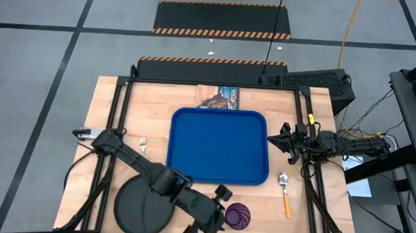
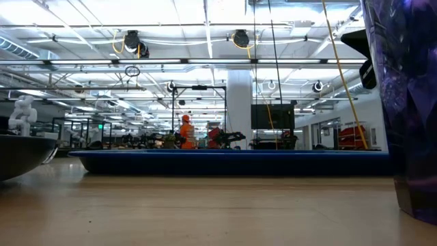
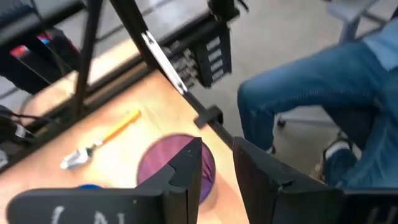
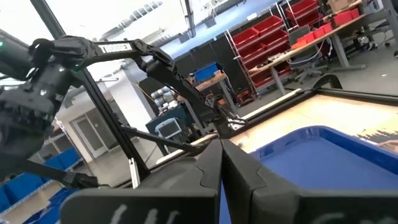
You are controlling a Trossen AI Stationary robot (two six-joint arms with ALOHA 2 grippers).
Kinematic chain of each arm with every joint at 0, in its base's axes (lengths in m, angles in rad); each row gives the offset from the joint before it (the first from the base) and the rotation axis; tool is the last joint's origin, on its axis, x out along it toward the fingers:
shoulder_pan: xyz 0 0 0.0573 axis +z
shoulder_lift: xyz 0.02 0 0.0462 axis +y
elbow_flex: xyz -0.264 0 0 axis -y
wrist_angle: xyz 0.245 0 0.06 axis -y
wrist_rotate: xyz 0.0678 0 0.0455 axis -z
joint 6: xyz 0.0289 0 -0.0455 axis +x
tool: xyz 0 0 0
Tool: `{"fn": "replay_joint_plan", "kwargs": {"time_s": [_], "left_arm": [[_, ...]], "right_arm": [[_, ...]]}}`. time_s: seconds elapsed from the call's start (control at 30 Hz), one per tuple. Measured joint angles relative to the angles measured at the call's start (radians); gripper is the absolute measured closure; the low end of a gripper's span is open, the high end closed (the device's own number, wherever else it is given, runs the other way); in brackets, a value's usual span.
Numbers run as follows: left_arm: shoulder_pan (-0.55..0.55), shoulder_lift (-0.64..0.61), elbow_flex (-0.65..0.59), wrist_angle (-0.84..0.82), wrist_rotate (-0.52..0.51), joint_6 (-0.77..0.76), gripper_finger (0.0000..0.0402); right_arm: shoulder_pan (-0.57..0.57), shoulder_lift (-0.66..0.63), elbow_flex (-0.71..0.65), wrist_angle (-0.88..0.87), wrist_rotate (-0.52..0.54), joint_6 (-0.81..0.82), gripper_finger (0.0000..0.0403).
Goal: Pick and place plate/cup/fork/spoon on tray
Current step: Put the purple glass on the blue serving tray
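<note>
Cup [image 1: 237, 216]: purple, ribbed, standing on the table at the near edge, right of the plate and just in front of the tray's near right corner.
Left gripper [image 1: 218, 214]: reaches along the near edge and is still moving, high above the table; the wrist view shows its fingers [image 3: 186, 171] spread, one over the cup's rim, the other past its side, holding nothing.
Plate [image 1: 142, 207]: dark and round, on the table at the near left, partly under the left arm.
Spoon [image 1: 285, 190]: on the table right of the tray, bowl away from the near edge, orange handle toward it.
Fork [image 1: 142, 145]: on the table left of the tray, only its tines showing beside the left arm.
Tray [image 1: 219, 145]: blue, mid-table, bare inside.
Right gripper [image 1: 277, 139]: waits at the tray's right edge, fingers pressed together, holding nothing.
Booklet [image 1: 218, 96]: lies against the tray's far edge.
</note>
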Motion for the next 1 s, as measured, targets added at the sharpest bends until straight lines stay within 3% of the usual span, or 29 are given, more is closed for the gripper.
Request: {"fn": "replay_joint_plan", "kwargs": {"time_s": [0.6,1.0], "left_arm": [[0.007,0.124,-0.003,-0.029,0.036,0.14,0.02],[0.012,0.171,-0.003,-0.026,0.006,0.217,0.0218]], "right_arm": [[0.0,0.016,0.0,-0.01,0.003,-0.082,0.0403],[0.0,0.043,0.0,-0.015,0.005,-0.075,0.0403]]}}
